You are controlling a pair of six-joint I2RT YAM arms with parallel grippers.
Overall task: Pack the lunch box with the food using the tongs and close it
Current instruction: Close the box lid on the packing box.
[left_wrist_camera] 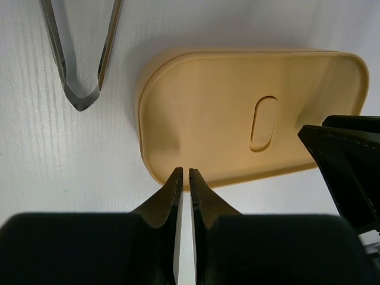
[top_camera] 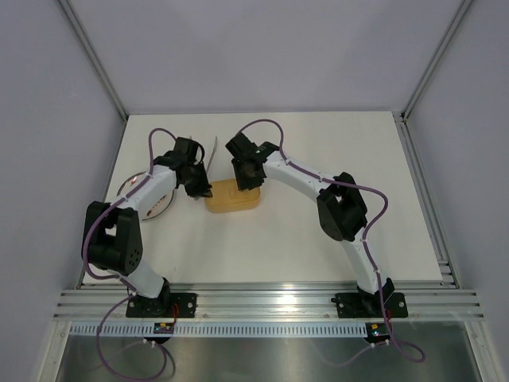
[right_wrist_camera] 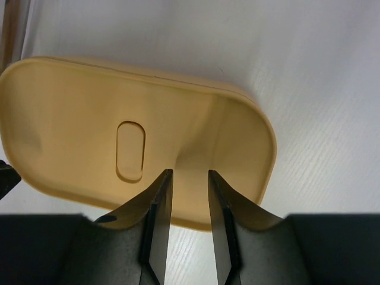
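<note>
Step in hand: closing, by the look of it. The yellow-orange plastic oblong lunch box [left_wrist_camera: 237,113] already wears its matching flat lid [right_wrist_camera: 77,113], and both arms are at it. The lid hides whether the food is inside.
Next move: probably a firm, even press on both ends of the lid until it seats, without sliding the box across the white table [left_wrist_camera: 35,178].
Far left: a small round white plate [top_camera: 131,187], partly under the left arm; what it carries is too small to make out.
Tongs: thin silver metal tongs [left_wrist_camera: 81,104] lie loose on the table just beyond the box's left end, apart from it.
Left gripper [left_wrist_camera: 184,172]: fingers pressed almost together, only a slit between them, pinching nothing; tips at the lid's edge near its left end.
Lunch box position: mid-table, between the two grippers.
Right gripper [right_wrist_camera: 189,172]: fingers partly spread, gripping nothing; tips over the lid toward its right end, beside a shallow crease. Contact cannot be confirmed.
</note>
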